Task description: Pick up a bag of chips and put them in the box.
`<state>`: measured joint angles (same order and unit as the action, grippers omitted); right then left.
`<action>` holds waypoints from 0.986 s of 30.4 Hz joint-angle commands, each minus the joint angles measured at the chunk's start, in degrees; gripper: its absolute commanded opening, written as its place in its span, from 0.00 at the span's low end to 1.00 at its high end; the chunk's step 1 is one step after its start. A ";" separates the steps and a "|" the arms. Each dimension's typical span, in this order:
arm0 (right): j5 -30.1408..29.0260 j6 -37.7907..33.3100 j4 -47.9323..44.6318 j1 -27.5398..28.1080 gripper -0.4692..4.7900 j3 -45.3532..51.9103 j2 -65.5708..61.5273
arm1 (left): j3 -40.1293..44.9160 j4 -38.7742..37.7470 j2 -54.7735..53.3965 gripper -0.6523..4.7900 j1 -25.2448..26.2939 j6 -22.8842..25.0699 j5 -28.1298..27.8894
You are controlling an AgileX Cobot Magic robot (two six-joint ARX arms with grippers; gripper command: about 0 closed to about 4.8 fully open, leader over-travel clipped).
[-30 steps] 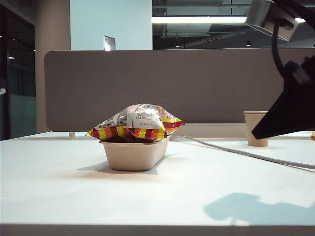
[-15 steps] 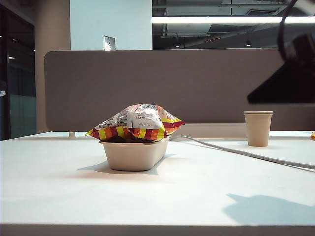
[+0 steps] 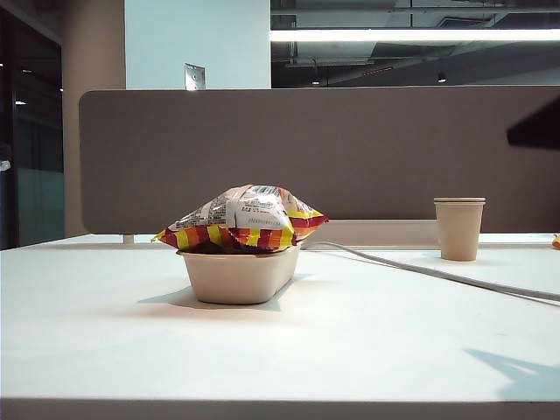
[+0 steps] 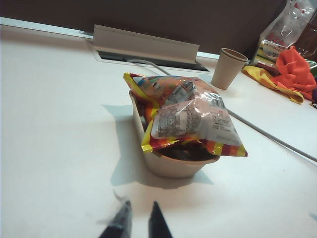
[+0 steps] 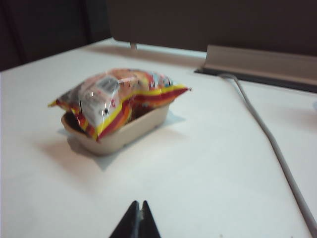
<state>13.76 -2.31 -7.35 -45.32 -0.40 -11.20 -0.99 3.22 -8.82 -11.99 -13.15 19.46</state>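
The bag of chips (image 3: 242,217) lies puffed and shiny across the top of the box (image 3: 238,276), its striped ends hanging over the rim. The left wrist view shows the bag of chips (image 4: 190,115) in the box (image 4: 173,163) a short way beyond my left gripper (image 4: 141,203), which is nearly shut with only table between its fingers. My right gripper (image 5: 139,202) is shut and empty above the table, well short of the bag of chips (image 5: 114,96) and the box (image 5: 129,134). Only a dark piece of the right arm (image 3: 535,131) shows in the exterior view.
A beige paper cup (image 3: 458,228) stands at the back right. A grey cable (image 3: 437,273) runs from behind the box to the right edge. A grey partition (image 3: 350,157) closes the back. Orange and yellow cloths (image 4: 294,72) and a clear plastic bag (image 4: 285,29) lie beyond the cup.
The right arm has lifted and pulled away to the right, nearly leaving the exterior view and uncovering the cup. Its shadow slid right. Bag and box have not moved.
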 commanded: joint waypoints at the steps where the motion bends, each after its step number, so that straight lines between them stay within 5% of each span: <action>1: 0.31 -0.09 8.22 -0.11 0.09 0.15 3.78 | -0.04 0.72 -0.09 0.22 -0.07 0.04 0.28; 17: -0.35 2.19 14.45 -0.07 0.09 0.15 4.90 | 0.46 -0.98 -0.11 0.21 -0.07 1.18 -0.42; 20: -0.35 3.52 14.43 -0.07 0.09 0.15 2.40 | 0.46 -1.90 -0.11 0.11 -0.07 4.92 -0.48; 30: -0.39 4.07 12.57 -0.07 0.09 0.22 -5.42 | 0.46 -4.85 -0.11 0.11 -0.07 14.10 -2.73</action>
<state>13.47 1.56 7.16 -45.32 -0.27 -16.16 -0.43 -1.65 -8.84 -11.99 -0.75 17.06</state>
